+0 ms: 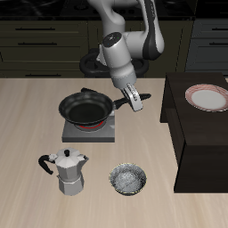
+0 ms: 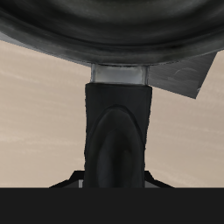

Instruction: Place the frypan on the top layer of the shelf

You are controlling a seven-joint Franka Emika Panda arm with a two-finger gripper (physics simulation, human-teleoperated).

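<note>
No brand, label or writing readable on anything in either view.

Landmark: burner plate (image 1: 89,131), grey square, red rings partly showing under the pan.

Frypan (image 1: 85,109): black, round, shallow. Sits on the burner plate, bowl holds nothing visible. Handle (image 1: 134,100) runs away from the burner plate toward the shelf side. In the wrist view the handle (image 2: 120,131) fills the middle, joined to the pan's rim by a silver collar.

Claw (image 1: 133,99): at the handle, just beyond the burner plate's edge, arm angled down from above. Fingers clenched on the handle.

Shelf (image 1: 200,125): dark blocky unit, flat top, well apart from the burner plate across bare bench (image 1: 27,116). On its top a plate (image 1: 208,97), white centre with red rim, nothing on it.

Moka pot (image 1: 69,171): silver, upright, lid on, nearer the bench's front edge than the burner plate. Contents hidden.

Small silver bowl (image 1: 127,179): beside the moka pot, also in front of the burner plate; looks empty.

Dark drawer cabinets (image 1: 40,40) stand behind the burner plate, past the bench.
</note>
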